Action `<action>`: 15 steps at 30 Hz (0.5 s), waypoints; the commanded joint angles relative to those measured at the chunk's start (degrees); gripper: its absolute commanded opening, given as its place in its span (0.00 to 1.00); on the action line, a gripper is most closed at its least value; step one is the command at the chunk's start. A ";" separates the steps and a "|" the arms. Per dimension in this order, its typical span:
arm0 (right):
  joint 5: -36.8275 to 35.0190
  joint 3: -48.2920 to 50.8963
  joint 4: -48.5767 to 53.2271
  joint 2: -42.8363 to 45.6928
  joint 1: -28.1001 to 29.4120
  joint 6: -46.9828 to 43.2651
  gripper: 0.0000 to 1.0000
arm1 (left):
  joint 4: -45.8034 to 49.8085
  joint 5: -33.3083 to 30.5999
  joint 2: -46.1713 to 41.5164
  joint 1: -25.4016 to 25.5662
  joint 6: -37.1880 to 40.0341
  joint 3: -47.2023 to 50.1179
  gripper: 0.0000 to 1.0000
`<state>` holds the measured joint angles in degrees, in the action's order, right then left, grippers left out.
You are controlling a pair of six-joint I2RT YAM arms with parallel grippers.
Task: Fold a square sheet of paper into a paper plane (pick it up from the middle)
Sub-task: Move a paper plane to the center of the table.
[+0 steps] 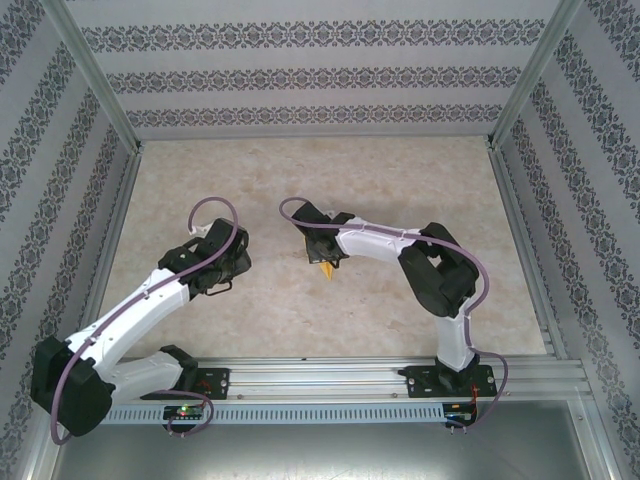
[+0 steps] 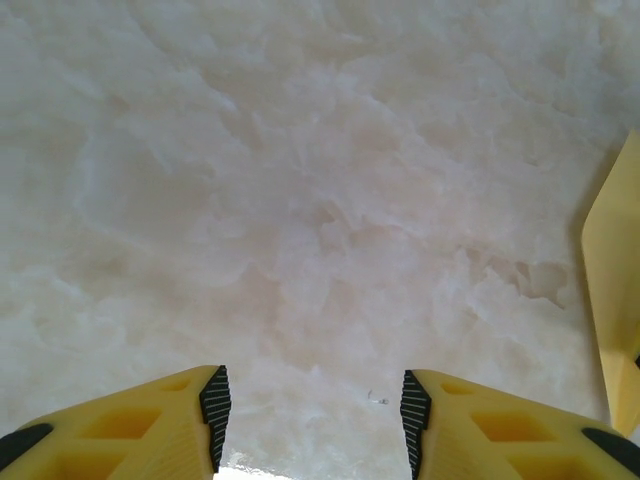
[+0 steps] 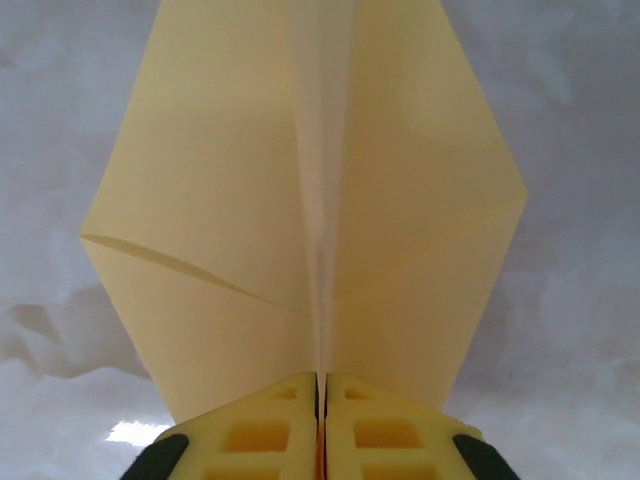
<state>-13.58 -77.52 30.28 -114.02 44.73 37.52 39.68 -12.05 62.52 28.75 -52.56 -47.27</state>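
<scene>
Right wrist: right tool (image 3: 320, 385) clenched on the paper plane (image 3: 220, 200) at its centre crease; left tool (image 2: 315, 400) released nearby.

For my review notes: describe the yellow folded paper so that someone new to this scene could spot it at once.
Start at the pale marbled table and follow the right arm toward the table's middle. Pinched in the right pincer is the folded paper. It is thin, creased and pointed, unlike the blocky yellow fingers.

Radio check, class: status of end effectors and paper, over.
Right end effector shut on folded paper plane, at its centre crease. Left end effector open, empty, above the table. Nothing in the way.
</scene>
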 commanded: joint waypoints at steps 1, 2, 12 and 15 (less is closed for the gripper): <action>1.54 -1.44 1.30 0.49 -0.65 1.24 0.15 | 1.41 -3.25 -2.17 -0.63 0.61 0.79 0.53; 2.15 -1.70 1.86 1.00 -0.93 1.16 0.17 | 1.47 -3.88 -2.48 -0.63 0.76 0.80 0.54; -7.20 2.70 6.01 26.51 -3.53 -4.76 0.46 | 3.99 -18.22 -4.35 -1.32 7.17 -1.66 0.82; -17.97 11.92 1.32 37.38 -7.27 -8.13 0.60 | 2.19 -25.96 -4.97 -3.77 10.59 -0.50 0.94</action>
<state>-19.73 -71.90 31.77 -82.24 40.21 33.39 40.60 -27.42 58.78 27.14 -46.54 -47.29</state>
